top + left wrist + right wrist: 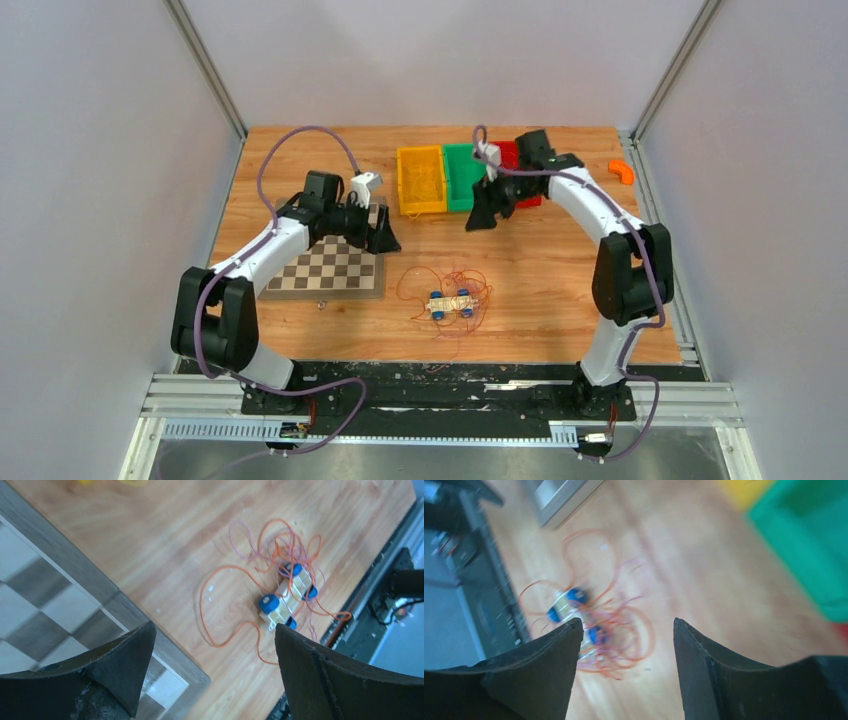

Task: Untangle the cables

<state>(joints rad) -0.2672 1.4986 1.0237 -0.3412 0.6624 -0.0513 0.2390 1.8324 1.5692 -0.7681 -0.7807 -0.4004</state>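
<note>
Wide apart and holding nothing, both the left gripper (385, 240) and right gripper (487, 215) are hanging in the overhead frame's middle; the cables (445, 292) are lying tangled at lower centre, looping round a small blue-wheeled block (452, 304), its long side running left to right, below and between them; left is looking marginally nearer, I'd judge.
</note>
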